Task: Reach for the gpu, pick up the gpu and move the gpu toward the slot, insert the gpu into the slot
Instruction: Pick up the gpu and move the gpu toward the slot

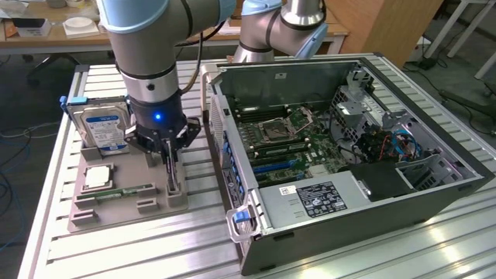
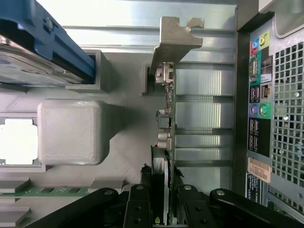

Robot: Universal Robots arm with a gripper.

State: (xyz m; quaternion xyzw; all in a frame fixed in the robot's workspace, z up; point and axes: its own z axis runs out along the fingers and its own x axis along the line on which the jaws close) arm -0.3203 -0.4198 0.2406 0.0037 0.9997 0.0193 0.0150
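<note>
Pinching thin green gpu [image 2: 171, 111] (silver bracket [image 2: 173, 40]): gripper [image 2: 164, 194].

A ribbed metal tabletop [image 1: 139, 250] caught the light (brightest toward the exterior view's right), while a wooden desk [image 1: 46, 42] and wooden panel [image 1: 387, 23] stood behind, cables [image 1: 15, 132] trailing over the dark floor [image 1: 468, 67].
</note>
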